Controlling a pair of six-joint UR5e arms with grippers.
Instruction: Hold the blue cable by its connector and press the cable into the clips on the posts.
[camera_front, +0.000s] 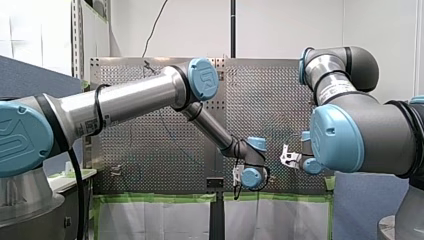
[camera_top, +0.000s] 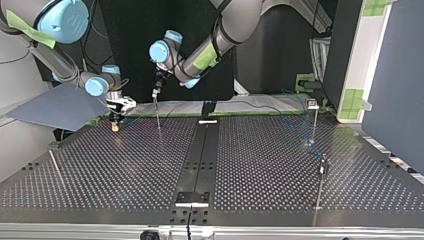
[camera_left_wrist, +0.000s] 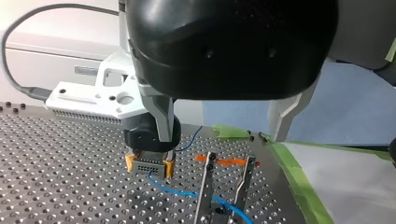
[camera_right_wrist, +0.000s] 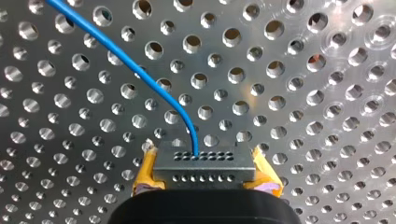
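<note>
In the right wrist view, my right gripper (camera_right_wrist: 204, 179) is shut on a grey connector (camera_right_wrist: 203, 164), its yellow pads (camera_right_wrist: 148, 173) on either side of it. The blue cable (camera_right_wrist: 140, 73) leaves the connector and runs away over the perforated table. The left wrist view shows the same connector (camera_left_wrist: 147, 166) low over the table. From it the cable (camera_left_wrist: 180, 192) passes by the two metal prongs (camera_left_wrist: 205, 186) of a clip below my left gripper (camera_left_wrist: 225, 186), which stands open. In the top view, my right gripper (camera_top: 116, 125) is at the far left, with my left gripper (camera_top: 159, 124) just beside it.
Thin posts stand on the table at the top view's right: one with a clip on top (camera_top: 313, 117), another nearer the front (camera_top: 322, 172). A thin rod (camera_top: 56, 167) stands at the left. A black rail (camera_top: 200, 155) runs down the middle. Green tape (camera_left_wrist: 299, 182) marks the table's edge.
</note>
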